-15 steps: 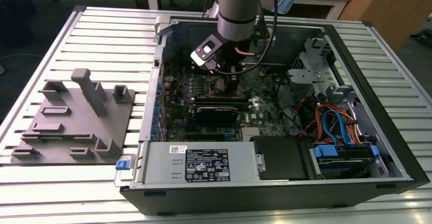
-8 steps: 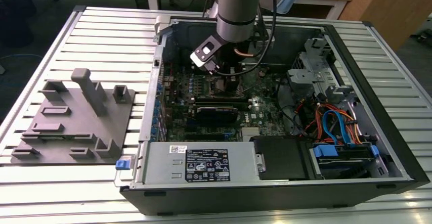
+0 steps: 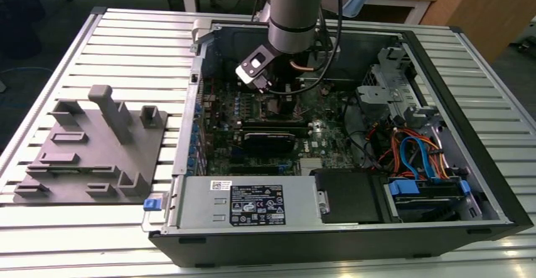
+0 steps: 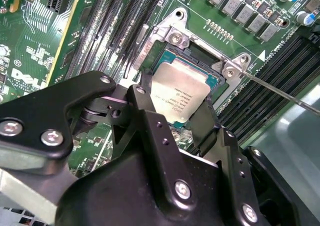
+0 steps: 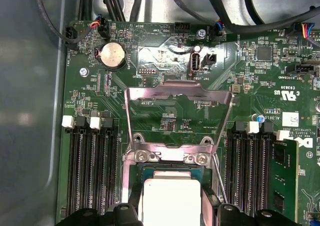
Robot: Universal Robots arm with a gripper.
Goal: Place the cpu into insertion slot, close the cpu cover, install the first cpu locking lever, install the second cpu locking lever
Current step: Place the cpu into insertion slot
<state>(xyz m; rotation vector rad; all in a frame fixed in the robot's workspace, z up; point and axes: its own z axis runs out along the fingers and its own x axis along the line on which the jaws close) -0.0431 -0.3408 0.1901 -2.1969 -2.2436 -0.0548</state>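
The cpu [image 4: 182, 86], a silvery square chip with print on top, sits in or just over the insertion slot [image 4: 200, 53] on the green board. My gripper [image 4: 179, 95] is part open around the cpu, one black finger by each of two opposite sides. In the first wrist view the cpu [image 5: 170, 198] shows between the fingertips of the gripper [image 5: 175, 208], over the slot [image 5: 170, 167]. The cpu cover [image 5: 180, 90] stands swung open behind the slot. A thin wire locking lever [image 4: 280, 91] juts out beside the socket. In the exterior view the gripper [image 3: 280, 93] hangs inside the open computer case.
Rows of black memory slots [image 5: 92, 176] flank the socket on both sides. Cables [image 3: 410, 152] and a drive cage [image 3: 393, 96] fill the case toward the exterior view's right. A power supply [image 3: 251, 206] lies at the front. A grey fixture plate [image 3: 92, 146] rests on the slatted table.
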